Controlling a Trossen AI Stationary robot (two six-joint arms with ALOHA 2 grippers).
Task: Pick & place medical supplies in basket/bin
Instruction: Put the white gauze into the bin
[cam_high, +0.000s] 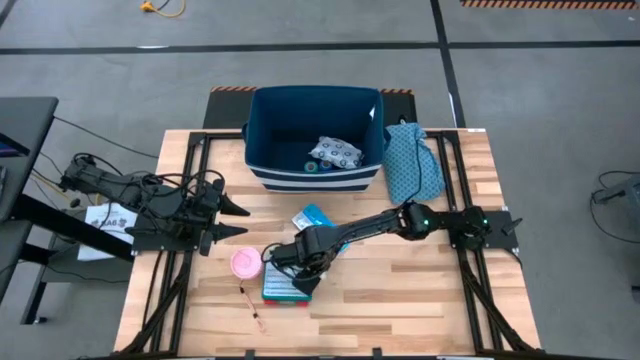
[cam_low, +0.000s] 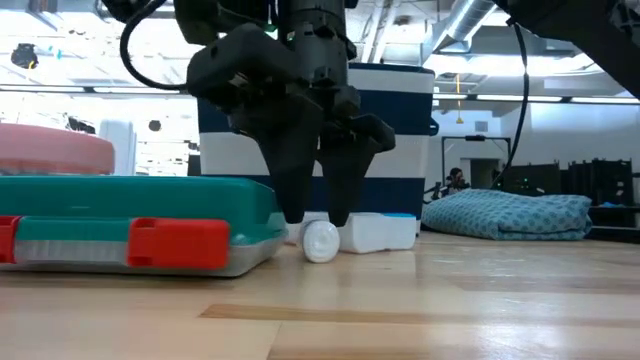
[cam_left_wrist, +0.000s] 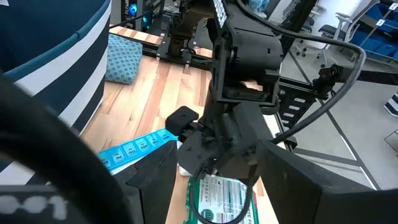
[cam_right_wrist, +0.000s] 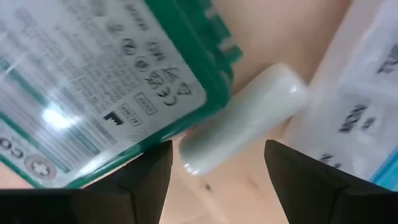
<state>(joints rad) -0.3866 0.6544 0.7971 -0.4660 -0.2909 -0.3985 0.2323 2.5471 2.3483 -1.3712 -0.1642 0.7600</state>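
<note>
My right gripper (cam_low: 318, 222), jaws wide, straddles a white tube (cam_low: 321, 241) touching the teal box (cam_low: 140, 225); closing could snag the box.

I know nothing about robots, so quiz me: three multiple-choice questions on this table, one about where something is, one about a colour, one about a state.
1. Where is the white ring-patterned pouch?
A. Inside the navy bin
B. On the teal dotted cloth
C. Under the left arm

2. What colour is the round roll beside the flat box?
A. Yellow
B. Pink
C. Black

3. How do the right gripper's jaws stand?
A. Shut on the swab stick
B. Open over a small white tube
C. Out of sight

Answers: 1 A, the high view shows it on the bin's floor. 2 B, it is pink from above. 3 B, the right wrist view shows the tube between parted fingers.
</note>
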